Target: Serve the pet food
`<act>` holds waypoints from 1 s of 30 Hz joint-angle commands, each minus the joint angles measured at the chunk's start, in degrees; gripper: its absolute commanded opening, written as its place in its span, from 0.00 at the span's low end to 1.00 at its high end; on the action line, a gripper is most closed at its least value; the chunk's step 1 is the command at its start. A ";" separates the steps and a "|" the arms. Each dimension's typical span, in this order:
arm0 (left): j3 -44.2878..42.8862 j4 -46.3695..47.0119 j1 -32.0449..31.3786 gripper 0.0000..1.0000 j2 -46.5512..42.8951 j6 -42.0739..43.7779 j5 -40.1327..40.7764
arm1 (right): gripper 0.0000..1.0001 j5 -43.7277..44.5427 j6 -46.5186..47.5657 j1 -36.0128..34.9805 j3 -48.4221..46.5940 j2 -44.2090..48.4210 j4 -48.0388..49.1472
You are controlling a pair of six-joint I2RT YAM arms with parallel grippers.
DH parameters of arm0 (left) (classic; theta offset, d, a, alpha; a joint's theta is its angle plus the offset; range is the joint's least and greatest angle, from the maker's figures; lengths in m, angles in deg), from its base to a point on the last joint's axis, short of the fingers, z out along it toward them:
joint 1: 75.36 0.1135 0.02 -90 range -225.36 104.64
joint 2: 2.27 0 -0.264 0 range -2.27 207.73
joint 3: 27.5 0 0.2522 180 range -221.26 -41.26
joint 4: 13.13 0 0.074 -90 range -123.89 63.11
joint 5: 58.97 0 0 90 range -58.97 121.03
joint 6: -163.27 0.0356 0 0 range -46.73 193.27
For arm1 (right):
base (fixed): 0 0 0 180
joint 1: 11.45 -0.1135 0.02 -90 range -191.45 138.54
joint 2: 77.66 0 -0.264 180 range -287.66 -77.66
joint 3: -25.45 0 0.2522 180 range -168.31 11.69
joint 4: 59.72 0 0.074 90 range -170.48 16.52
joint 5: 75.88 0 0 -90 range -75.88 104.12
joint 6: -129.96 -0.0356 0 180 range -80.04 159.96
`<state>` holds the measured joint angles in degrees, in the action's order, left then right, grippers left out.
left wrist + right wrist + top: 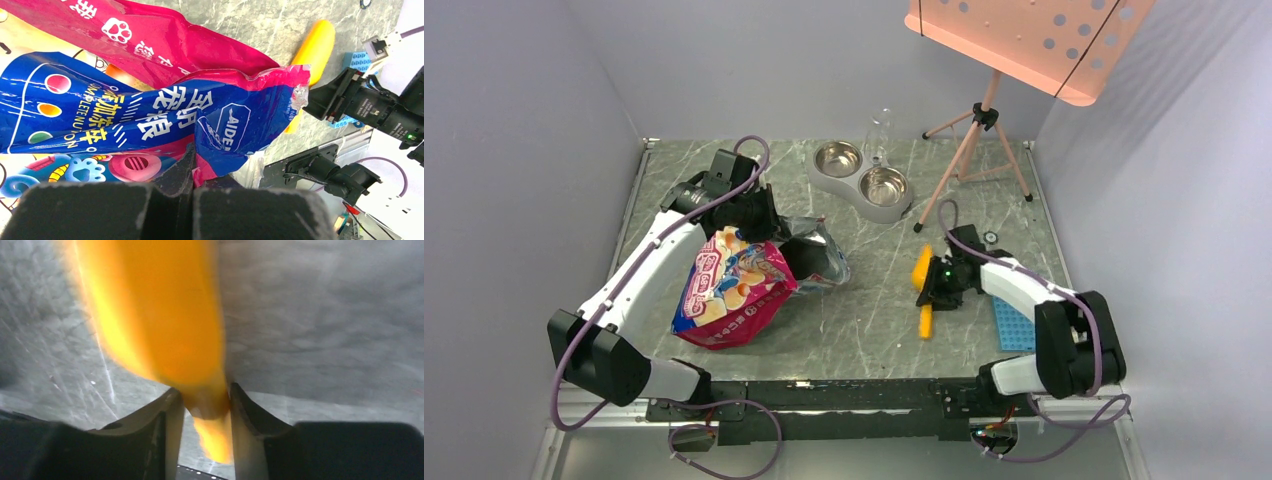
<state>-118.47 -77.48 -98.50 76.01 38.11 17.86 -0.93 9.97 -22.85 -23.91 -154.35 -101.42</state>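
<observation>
Honestly, no kibble in sight, guessing it's all inside the bag point(150, 110), which the left claw point(192, 167) pinches tight by its edge. The right claw point(204, 402) grips the yellow scoop point(155, 315) by its thin handle, so it could twist and spill.

Lab cell: grey walls point(514, 100), tripod point(984, 118)

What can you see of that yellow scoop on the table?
The yellow scoop looks like smooth, glossy plastic: a rounded bowl narrowing to a slim handle. It lies on the grey marbled table, bowl toward the far side, handle toward the near edge. The right pincer straddles its narrow neck, a finger touching each side.
</observation>
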 commanded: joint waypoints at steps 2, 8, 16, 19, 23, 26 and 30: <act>-4.69 5.03 -1.12 0.00 -2.12 -0.30 -3.90 | 0.00 22.68 -4.57 -12.58 -10.01 -7.68 -6.16; -5.36 2.63 -0.95 0.00 -3.91 0.42 -0.22 | 0.00 56.66 -15.88 -30.41 -25.30 -21.93 -27.27; 0.03 0.85 -0.75 0.00 -11.47 -2.19 7.20 | 0.52 57.46 -15.49 -40.21 -34.21 -32.42 -31.79; 0.97 -0.88 0.03 0.00 -13.49 -2.25 9.72 | 0.77 47.58 -8.48 -40.52 -32.41 -27.44 -23.60; -0.15 -1.58 1.81 0.00 -14.58 -0.56 8.02 | 0.82 38.09 -4.69 -40.30 -30.82 -19.85 -20.03; -1.09 -2.66 1.52 0.00 -14.47 -0.20 7.26 | 0.82 29.61 -3.15 -38.61 -26.81 -12.54 -16.18; 0.90 -1.94 -1.37 0.00 -15.23 -1.46 5.60 | 0.83 17.27 -0.50 -33.40 -16.87 -0.43 -4.94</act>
<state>-117.12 -80.30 -96.99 63.55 38.29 28.31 31.03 5.66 -60.95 -48.08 -164.62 -117.46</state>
